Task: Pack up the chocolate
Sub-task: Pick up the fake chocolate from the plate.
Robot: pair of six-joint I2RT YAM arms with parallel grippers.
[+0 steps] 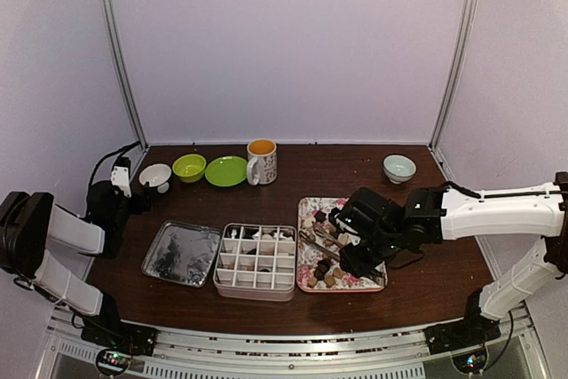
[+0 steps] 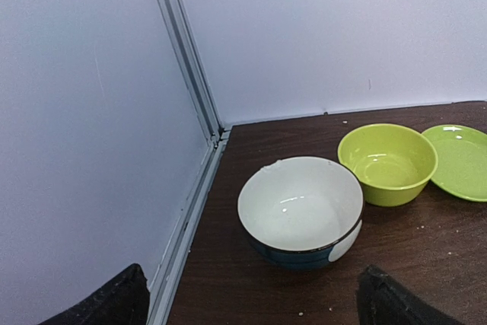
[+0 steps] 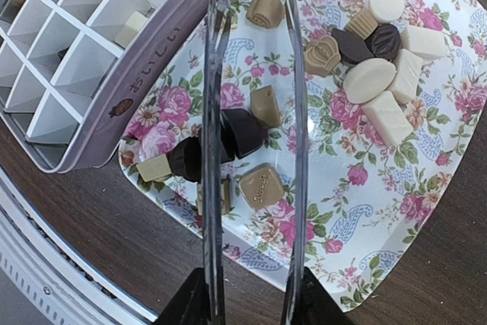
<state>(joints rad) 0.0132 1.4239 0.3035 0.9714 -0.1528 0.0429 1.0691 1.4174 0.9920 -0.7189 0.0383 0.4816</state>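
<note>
Far left, the left gripper (image 2: 253,298) is spread wide near a white round bowl (image 2: 300,203). At centre, a few pieces are seen in the white divided box (image 3: 144,74). Right of it, most of the dark, tan and cream chocolate (image 3: 365,80) is scattered on the pink floral rectangular tray (image 3: 380,188), where the right gripper (image 3: 247,306) is clamped on thin metal tongs (image 3: 214,112), blades apart over a dark piece.

Left arm (image 1: 75,232): folded back at the left side, wrist low.
Left gripper (image 2: 255,302): jaws spread wide, nothing between them.
Right arm (image 1: 497,210): stretched out leftward, wrist angled down.
Right gripper (image 3: 251,306): fingers clamped on tongs (image 3: 215,150).
</note>
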